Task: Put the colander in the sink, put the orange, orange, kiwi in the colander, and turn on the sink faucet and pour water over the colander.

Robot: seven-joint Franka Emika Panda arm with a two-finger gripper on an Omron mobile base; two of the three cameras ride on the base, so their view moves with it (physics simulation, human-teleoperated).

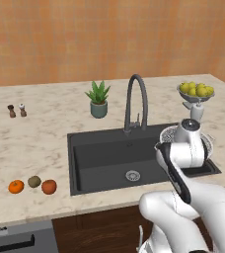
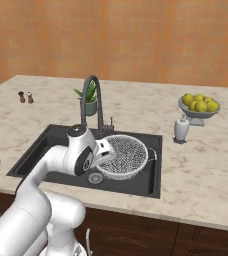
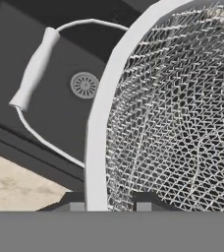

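Note:
The colander (image 2: pixel 127 154), a round silver-white mesh bowl, hangs tilted over the right half of the dark sink (image 2: pixel 38 150). My gripper (image 2: pixel 109 152) is shut on its left rim. In the hand view the white rim (image 3: pixel 98 147) runs between my fingertips (image 3: pixel 77 206), with a wire handle (image 3: pixel 34 69) and the drain (image 3: pixel 84 84) below. The bright orange (image 1: pixel 16 187), the kiwi (image 1: pixel 34 181) and the reddish orange (image 1: pixel 49 187) lie in a row on the counter left of the sink (image 1: pixel 109 158). The gooseneck faucet (image 1: pixel 135 99) stands behind the basin, and no water runs from it.
A potted plant (image 1: pixel 98 101) stands beside the faucet. A pedestal bowl of lemons (image 1: pixel 196 92) and a white bottle (image 2: pixel 181 129) sit on the counter at the right. Two small shakers (image 1: pixel 17 110) stand at the back left.

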